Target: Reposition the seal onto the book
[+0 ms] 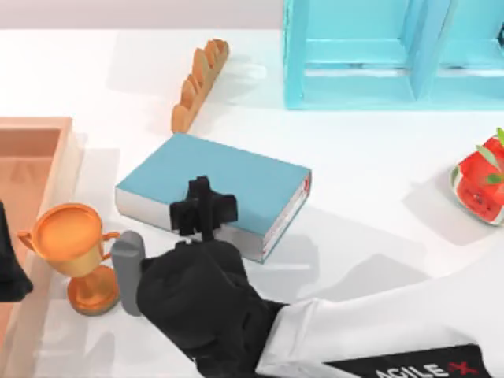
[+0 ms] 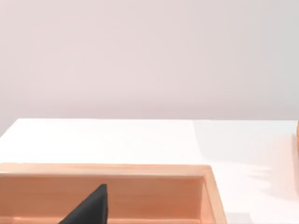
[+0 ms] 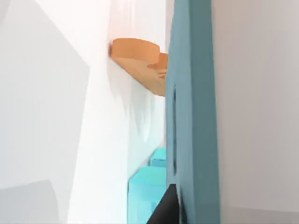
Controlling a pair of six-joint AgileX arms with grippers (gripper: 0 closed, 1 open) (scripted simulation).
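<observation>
White table (image 1: 370, 181), teal book (image 1: 228, 177) flat, long axis slanting left-to-right, right pincer (image 1: 203, 211) at its near edge, grip unclear.

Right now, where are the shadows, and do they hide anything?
Top view: soft grey shadows lie on the white table beside the book and trophy, hiding nothing; the right gripper is at the book's near edge. Left wrist view: faint shadow on the table by the wooden tray.
</observation>
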